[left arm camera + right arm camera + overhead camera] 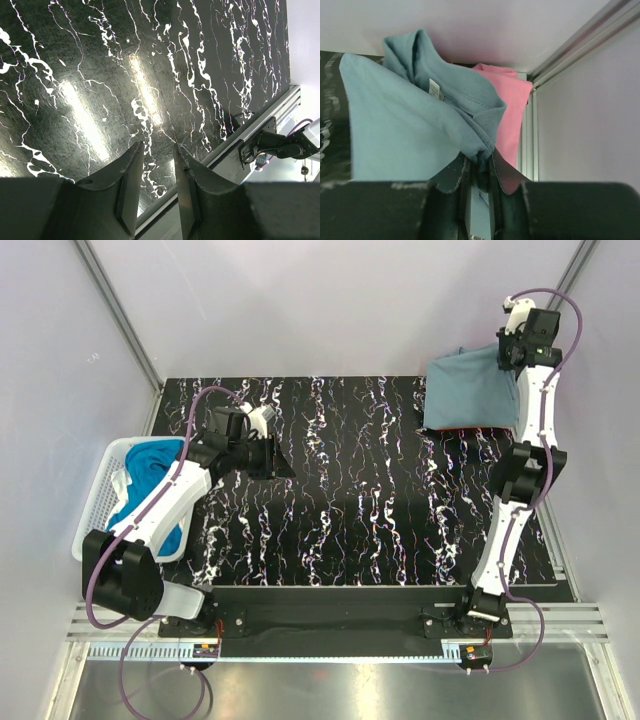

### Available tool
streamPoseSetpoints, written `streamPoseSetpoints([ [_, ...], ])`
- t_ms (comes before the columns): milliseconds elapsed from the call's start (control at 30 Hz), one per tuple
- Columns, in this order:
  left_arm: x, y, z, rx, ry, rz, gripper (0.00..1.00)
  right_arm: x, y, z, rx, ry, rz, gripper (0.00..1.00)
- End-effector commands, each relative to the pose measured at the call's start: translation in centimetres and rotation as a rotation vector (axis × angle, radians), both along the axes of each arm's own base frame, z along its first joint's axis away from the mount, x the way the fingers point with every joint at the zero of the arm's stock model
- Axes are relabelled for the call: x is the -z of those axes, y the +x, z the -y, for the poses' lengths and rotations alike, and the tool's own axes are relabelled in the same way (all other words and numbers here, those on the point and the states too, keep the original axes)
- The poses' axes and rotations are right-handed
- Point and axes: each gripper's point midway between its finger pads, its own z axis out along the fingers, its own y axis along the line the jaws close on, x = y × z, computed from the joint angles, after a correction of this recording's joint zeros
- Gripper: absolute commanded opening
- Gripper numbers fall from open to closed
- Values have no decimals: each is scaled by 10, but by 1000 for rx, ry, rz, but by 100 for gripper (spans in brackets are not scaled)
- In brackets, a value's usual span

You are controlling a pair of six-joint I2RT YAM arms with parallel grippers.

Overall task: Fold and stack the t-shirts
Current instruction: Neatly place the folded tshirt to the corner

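Found right gripper [480, 159] clenched on grey shirt [395, 125] at 1 o'clock, likely squaring it atop pink shirt [512, 95]; left gripper [158, 146] parted, empty, just left of centre.

My bench [100, 75] is glossy black, veined white, mirroring lamps in streaks. The grey-blue t-shirt [405, 130] is soft matt knit cloth, ribbed at the collar; the pink t-shirt [512, 100] beside it is equally matt. My right pincer [479, 172] is dark matt plastic, scuffed pale at the edges. The basket [95, 505] is white plastic mesh.
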Motion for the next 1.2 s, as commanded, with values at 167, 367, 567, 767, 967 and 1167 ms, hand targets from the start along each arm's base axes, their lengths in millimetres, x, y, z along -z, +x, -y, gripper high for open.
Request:
streamPoseSetpoints([
  [167,4,3,3,21,13,12,36,-15,67,46,95,-92,293,0],
  [367,7,-3,11,57,14,2,36,18,88,55,83,-131,312,3],
  [567,9,-3,11,59,15,-4,36,16,100,57,71,-153,382,16],
  [767,3,-4,13,68,2,12,38,0,77,70,207,-142,355,82],
  [967,-25,-5,15,78,-43,106,38,-85,9,26,325,44,335,100],
  [1167,-81,-4,15,62,-118,280,40,-149,-105,-76,268,257,224,100],
])
